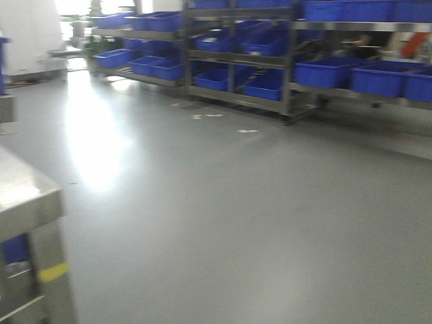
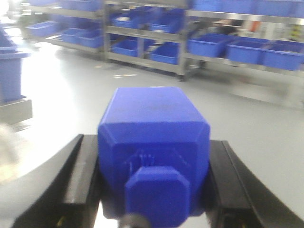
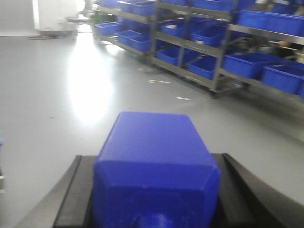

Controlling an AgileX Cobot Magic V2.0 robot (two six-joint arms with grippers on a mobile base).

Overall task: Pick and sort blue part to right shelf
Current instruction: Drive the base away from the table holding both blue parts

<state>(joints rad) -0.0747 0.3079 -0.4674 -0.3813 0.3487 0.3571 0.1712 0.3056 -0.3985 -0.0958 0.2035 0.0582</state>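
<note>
Daylight floods in from the far left, blown out white, and lays a broad glare patch across the grey floor (image 1: 101,148). Every view is soft and smeared: the shelves (image 1: 283,61) blur, and the blue part (image 2: 154,137) and blue block (image 3: 156,166) loom fuzzy at the wrist lenses.

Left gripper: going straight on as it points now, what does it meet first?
Nothing close: left gripper, shut on the blue part, faces bare floor; first in line is probably the shelf of bins, depth unclear.
</note>
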